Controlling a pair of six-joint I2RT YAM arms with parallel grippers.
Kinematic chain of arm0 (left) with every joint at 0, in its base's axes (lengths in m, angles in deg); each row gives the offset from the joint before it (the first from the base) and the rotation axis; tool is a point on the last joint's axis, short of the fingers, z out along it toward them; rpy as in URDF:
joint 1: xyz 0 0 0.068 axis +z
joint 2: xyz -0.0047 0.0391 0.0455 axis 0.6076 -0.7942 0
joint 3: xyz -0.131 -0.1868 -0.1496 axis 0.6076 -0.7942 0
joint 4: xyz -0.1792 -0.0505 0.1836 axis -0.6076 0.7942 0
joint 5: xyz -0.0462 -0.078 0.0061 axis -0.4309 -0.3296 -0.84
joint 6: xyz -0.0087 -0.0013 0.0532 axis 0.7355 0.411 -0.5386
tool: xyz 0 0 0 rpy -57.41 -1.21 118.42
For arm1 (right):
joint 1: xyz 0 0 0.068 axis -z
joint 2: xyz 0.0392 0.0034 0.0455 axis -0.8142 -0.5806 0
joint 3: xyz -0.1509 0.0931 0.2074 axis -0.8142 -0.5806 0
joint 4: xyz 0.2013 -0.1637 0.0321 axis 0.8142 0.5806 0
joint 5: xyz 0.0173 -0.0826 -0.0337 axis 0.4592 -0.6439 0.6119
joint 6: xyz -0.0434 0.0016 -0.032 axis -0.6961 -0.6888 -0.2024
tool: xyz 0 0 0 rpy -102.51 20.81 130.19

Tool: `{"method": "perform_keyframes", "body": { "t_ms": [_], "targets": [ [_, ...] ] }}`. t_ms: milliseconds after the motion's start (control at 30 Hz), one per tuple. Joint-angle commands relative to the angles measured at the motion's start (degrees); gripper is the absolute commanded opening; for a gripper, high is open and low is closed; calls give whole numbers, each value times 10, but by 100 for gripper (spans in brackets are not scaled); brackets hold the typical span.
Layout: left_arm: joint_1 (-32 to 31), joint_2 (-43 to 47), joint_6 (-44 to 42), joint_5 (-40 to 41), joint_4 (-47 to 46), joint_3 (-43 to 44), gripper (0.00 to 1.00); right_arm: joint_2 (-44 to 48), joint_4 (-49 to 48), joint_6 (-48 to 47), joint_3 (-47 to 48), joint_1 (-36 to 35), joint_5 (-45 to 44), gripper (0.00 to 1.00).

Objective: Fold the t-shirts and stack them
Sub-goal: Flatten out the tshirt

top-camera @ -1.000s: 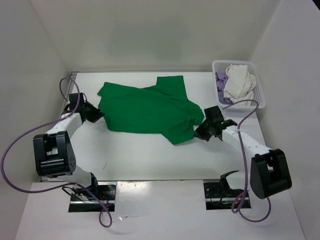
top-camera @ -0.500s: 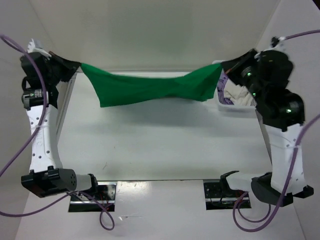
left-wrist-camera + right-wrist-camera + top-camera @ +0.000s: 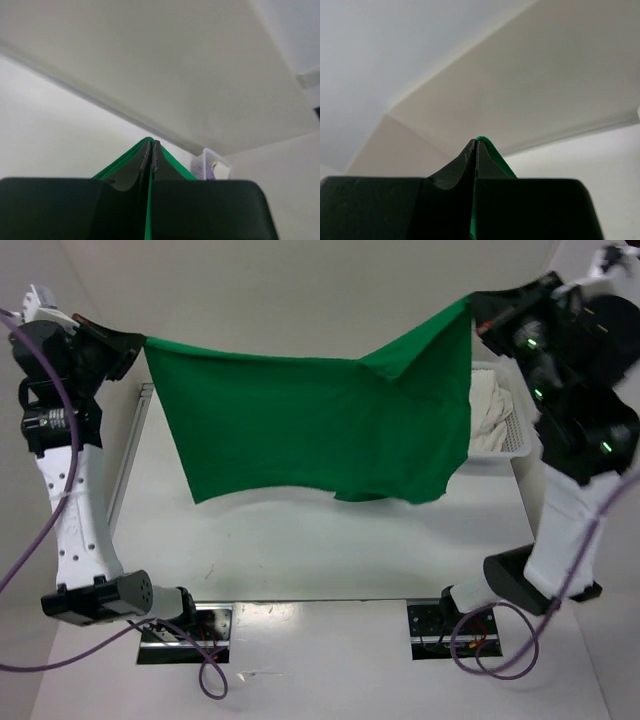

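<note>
A bright green t-shirt (image 3: pixel 320 425) hangs spread in the air above the table, stretched between both raised arms. My left gripper (image 3: pixel 138 340) is shut on its upper left corner; green cloth (image 3: pixel 172 162) shows at the closed fingertips. At the upper right, my right gripper (image 3: pixel 472 308) is shut on the other corner, where a green edge (image 3: pixel 492 152) peeks out beside its tips. A white t-shirt (image 3: pixel 492 412) lies in the mesh basket (image 3: pixel 520 435) at the back right, partly behind the green one. A trace of lavender cloth (image 3: pixel 210 172) shows in the basket in the left wrist view.
The white table (image 3: pixel 330 550) lies below the hanging shirt, with white walls on three sides. Both arm bases (image 3: pixel 100 595) stand at the near edge, trailing purple cables (image 3: pixel 210 675).
Both arms rose from the table, lifting the green t-shirt off it. It went from a twisted band to a sheet hanging open and higher.
</note>
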Motion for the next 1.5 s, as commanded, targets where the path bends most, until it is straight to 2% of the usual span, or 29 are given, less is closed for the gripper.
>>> {"method": "perform_keyframes", "body": {
  "t_ms": [0, 33, 200, 300, 333, 433, 467, 567, 733, 833, 933, 967, 1033, 1067, 1100, 1133, 1167, 1267, 1367, 1467],
  "targets": [
    [4, -51, -16, 27, -43, -67, 0, -128, -65, -35, -81, 21, 48, 0],
    [4, -56, -16, 33, -58, -107, 0, -152, -73, -35, -71, 28, 48, 0],
    [4, -145, 5, 26, -118, -161, 0, -327, -44, -52, 61, 28, 48, 0],
    [-1, -191, 16, 10, -118, -127, 0, -352, -71, -45, 93, 40, 68, 0],
    [-2, -202, 24, 10, -118, -92, 0, -358, -87, -40, 101, 47, 76, 0],
    [-2, -215, 44, -10, -118, -35, 0, -353, -104, -26, 129, 47, 82, 0],
    [-2, -215, 50, -18, -118, 1, 0, -337, -104, -19, 135, 47, 82, 0],
    [4, -207, 70, -32, -129, 39, 0, -274, -147, -19, 128, 47, 83, 0],
    [30, -189, 90, -65, -150, 52, 0, -225, -142, -13, 107, 54, 96, 0],
    [36, -184, 90, -65, -169, 38, 0, -196, -142, -8, 12, 54, 96, 0],
    [36, -171, 69, -65, -177, -21, 0, -136, -169, -8, -157, 54, 96, 0],
    [36, -164, 59, -53, -177, -39, 0, -112, -186, -8, -270, 54, 96, 0],
    [36, -136, 29, -32, -177, -108, 0, -40, -221, -8, -377, 54, 88, 0],
    [36, -122, 21, -24, -177, -140, 0, -22, -221, -8, -465, 54, 88, 0],
    [36, -98, 13, -17, -183, -174, 0, -8, -221, -8, -506, 54, 88, 0],
    [36, -86, 8, -17, -183, -241, 0, 22, -221, -8, -548, 54, 88, 0],
    [36, -77, 3, -17, -191, -276, 0, 37, -229, -2, -637, 54, 88, 0],
    [36, -46, -14, -2, -197, -415, 0, 84, -234, 9, -785, 54, 93, 0],
    [42, -28, -31, 12, -191, -528, 0, 120, -217, 16, -873, 54, 118, 0],
    [56, 2, -37, 12, -181, -584, 0, 166, -180, 22, -926, 54, 143, 0]
  ]
}}
